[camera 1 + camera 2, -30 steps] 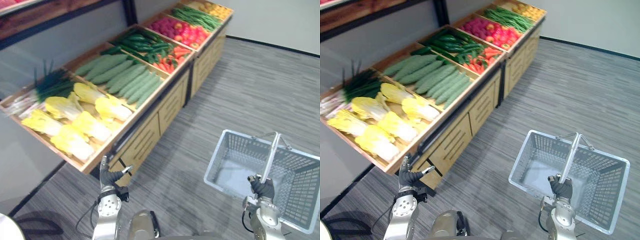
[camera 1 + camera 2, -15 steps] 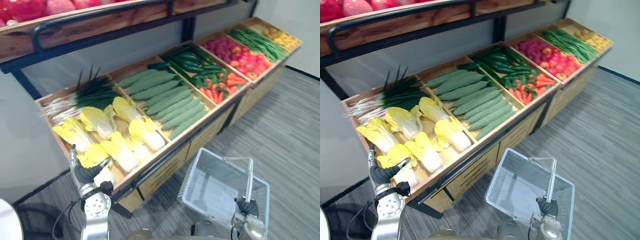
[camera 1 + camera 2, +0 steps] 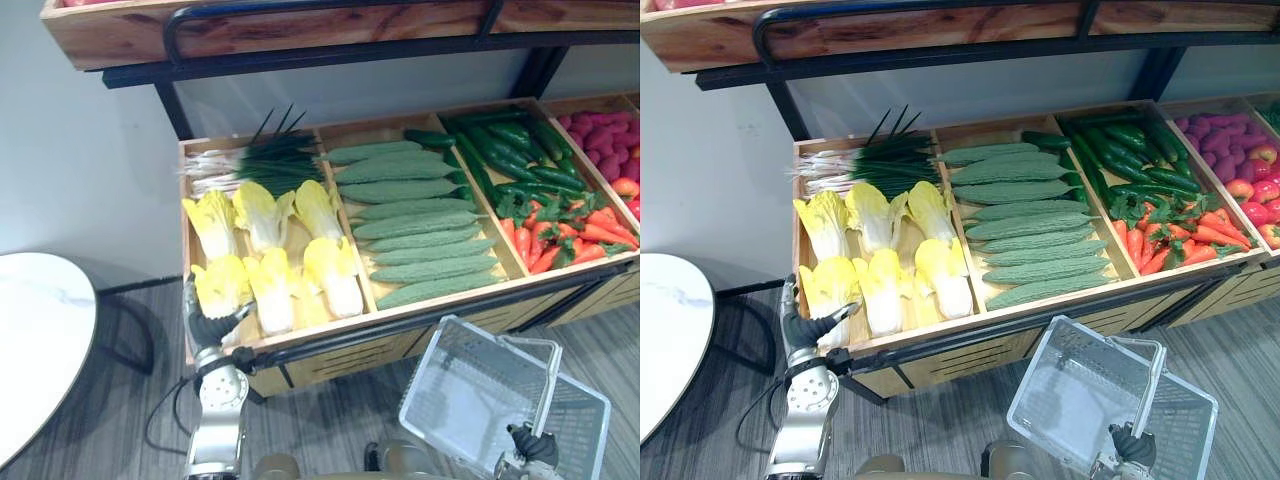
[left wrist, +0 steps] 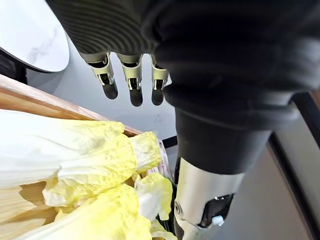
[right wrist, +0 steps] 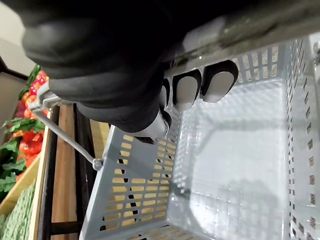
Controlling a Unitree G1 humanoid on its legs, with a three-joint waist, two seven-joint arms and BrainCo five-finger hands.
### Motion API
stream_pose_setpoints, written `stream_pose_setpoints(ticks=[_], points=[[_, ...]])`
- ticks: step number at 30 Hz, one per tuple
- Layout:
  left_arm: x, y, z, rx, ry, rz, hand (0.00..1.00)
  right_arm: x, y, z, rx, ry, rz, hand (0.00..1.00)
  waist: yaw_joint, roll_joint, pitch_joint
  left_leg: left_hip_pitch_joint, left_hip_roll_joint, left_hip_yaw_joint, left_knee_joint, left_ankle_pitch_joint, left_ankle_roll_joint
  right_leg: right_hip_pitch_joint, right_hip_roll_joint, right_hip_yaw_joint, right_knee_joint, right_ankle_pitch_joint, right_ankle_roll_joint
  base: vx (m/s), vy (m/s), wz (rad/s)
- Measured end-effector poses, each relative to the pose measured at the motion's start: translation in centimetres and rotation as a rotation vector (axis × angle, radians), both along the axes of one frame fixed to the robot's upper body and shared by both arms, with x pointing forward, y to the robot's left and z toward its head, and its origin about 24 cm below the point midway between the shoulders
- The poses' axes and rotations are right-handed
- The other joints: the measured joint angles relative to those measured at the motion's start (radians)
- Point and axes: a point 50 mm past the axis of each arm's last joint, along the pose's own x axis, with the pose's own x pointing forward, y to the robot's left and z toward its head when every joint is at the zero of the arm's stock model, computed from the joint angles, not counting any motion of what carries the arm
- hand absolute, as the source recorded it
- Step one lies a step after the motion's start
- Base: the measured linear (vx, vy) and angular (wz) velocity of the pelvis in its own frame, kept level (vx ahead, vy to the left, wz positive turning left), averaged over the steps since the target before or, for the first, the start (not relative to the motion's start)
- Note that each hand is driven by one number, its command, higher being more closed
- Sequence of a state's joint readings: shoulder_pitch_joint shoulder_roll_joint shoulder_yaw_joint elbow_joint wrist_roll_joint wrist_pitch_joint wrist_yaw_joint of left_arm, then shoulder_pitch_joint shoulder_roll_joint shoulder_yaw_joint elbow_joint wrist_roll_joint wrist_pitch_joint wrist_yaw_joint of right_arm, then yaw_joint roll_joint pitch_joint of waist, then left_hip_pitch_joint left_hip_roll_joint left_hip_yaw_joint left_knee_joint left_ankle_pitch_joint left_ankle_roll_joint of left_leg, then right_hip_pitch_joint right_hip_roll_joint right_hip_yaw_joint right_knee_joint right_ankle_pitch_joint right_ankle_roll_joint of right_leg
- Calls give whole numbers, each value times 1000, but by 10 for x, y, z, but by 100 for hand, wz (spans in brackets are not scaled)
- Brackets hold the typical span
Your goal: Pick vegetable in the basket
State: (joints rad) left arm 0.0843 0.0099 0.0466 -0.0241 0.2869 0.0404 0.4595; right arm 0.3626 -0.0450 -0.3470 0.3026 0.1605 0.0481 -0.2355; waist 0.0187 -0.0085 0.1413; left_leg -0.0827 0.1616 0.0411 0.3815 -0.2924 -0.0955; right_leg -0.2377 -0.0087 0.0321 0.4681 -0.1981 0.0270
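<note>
Reaching is the step in hand, as I judge it: the left hand (image 3: 209,326) hangs at the near corner of the counter (image 3: 440,303), and the closest napa cabbage (image 3: 221,285) lies just beyond its fingertips, slightly to the thumb side. That cabbage's long axis runs away from the hand, towards the back of its bin, so the fingers point roughly along it, not across it. The left hand is by far the nearer of the two. In the left wrist view its fingers (image 4: 131,80) are straight and side by side, the thumb held apart, with nothing between them and the leaves clear of the tips. The right hand (image 3: 535,447) hangs low, well off from the cabbages, fingers curled round the handle (image 5: 260,22) of the empty grey basket (image 3: 450,390).
</note>
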Motion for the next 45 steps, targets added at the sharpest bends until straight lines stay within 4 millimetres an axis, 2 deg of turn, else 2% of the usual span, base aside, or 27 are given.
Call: stream_pose_setpoints(ticks=[4, 6, 7, 10, 14, 15, 22, 27, 28, 38, 45], points=[[14, 4, -5, 46, 45, -25, 0, 6, 3, 1, 15, -19, 25, 100, -1, -9, 6, -13, 13, 96, -65, 40, -15, -41, 3, 24, -39, 38, 10, -104, -36, -13], [21, 4, -4, 62, 51, -36, 0, 10, 5, 1, 21, -26, 44, 100, -3, -8, 8, -18, 14, 112, -86, 59, -19, -57, 7, 35, -56, 56, 7, -38, -12, -30], [27, 3, -2, 80, 50, -49, 0, 12, 9, 0, 28, -27, 62, 100, -5, -16, 14, -20, 16, 126, -96, 70, -19, -69, 8, 52, -60, 67, 14, 2, 11, -32], [43, -6, 4, 122, 46, -86, 0, 15, 11, 1, 32, -34, 71, 100, -11, -30, 34, -27, 19, 143, -103, 88, -27, -83, 11, 60, -62, 80, 3, 29, 2, -16], [62, -7, 12, 162, 46, -85, 0, 23, 12, 4, 25, -65, 76, 100, -21, -53, 57, -43, 26, 182, -102, 89, -29, -114, 24, 90, -65, 87, 5, 64, 15, -25], [66, -3, 15, 191, 46, -74, 0, 26, 12, 6, 21, -80, 79, 100, -32, -55, 68, -43, 26, 188, -101, 90, -31, -121, 26, 101, -68, 91, 6, 79, 24, -18], [92, 6, 35, 275, 27, -58, 0, 29, 9, 9, 11, -107, 75, 100, -36, -60, 118, -48, 28, 217, -102, 93, -35, -139, 29, 116, -76, 102, -1, 2, 11, -10], [95, 15, 32, 315, 69, 23, 0, 36, 11, 11, 1, -122, 116, 100, -39, -67, 140, -63, 31, 236, -100, 92, -34, -152, 37, 138, -108, 134, 6, -83, 2, -15], [96, 16, 31, 330, 77, 32, 100, 35, 11, 12, 2, -125, 114, 100, -39, -69, 144, -64, 30, 238, -99, 92, -33, -151, 37, 138, -108, 136, 7, -83, -3, -4], [109, 16, 43, 379, 62, 0, 100, 37, 10, 13, 9, -145, 107, 100, -39, -69, 157, -84, 30, 241, -95, 88, -27, -152, 33, 137, -128, 150, 16, -46, -4, 1], [110, 15, 47, 375, 34, -9, 100, 39, 8, 15, 3, -152, 105, 100, -30, -69, 160, -72, 26, 251, -102, 88, -26, -148, 33, 154, -144, 155, 20, 27, 21, -4]])
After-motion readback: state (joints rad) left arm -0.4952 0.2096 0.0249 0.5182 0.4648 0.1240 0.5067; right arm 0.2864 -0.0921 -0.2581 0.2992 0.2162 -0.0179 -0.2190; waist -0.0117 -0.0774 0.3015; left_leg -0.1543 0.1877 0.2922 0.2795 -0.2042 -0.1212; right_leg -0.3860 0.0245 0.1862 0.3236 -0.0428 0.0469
